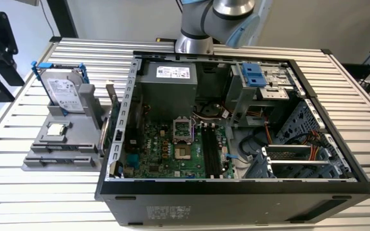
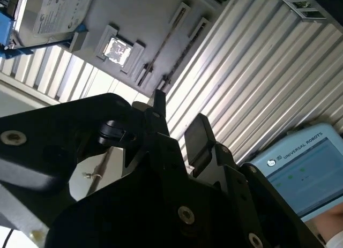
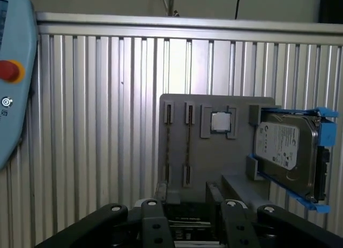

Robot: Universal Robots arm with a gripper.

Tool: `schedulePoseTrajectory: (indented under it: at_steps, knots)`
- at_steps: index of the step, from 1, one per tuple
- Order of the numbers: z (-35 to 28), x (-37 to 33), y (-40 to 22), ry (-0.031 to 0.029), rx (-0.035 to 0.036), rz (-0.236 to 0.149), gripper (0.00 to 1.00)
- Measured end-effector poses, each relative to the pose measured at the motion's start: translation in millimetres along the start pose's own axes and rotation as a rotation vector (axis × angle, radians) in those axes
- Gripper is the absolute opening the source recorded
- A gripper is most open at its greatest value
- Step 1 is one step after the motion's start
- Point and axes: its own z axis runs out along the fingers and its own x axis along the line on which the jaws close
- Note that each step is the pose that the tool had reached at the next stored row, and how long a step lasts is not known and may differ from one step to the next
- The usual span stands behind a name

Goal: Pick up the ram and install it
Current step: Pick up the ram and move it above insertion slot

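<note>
The ram (image 3: 187, 146) is sitting in the gray holder (image 3: 214, 157), on the exterior view's left of the computer case (image 1: 236, 202). The end effector (image 3: 187, 190) is hanging open and empty. Coming down crooked could bend it.

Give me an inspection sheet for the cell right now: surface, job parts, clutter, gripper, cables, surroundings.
surface: slatted metal table, carrying an open computer case and a grey holder.
job's things: ram seen edge-on in a holder slot, with a similar strip in the slot beside it; motherboard memory slots look empty.
clutter: hard drive in a blue frame and a processor chip, both on the holder.
gripper: gripper open, holding nothing.
cables: orange and blue wires inside the case.
surroundings: pendant with a red button, close to the table.
</note>
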Motion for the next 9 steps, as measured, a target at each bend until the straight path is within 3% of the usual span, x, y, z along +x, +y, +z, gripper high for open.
schedulePoseTrajectory:
  at_steps: [9]
  knots:
    - [9.9, 0.4, 0.2, 0.0000, 0.0047, 0.000, 1.00]
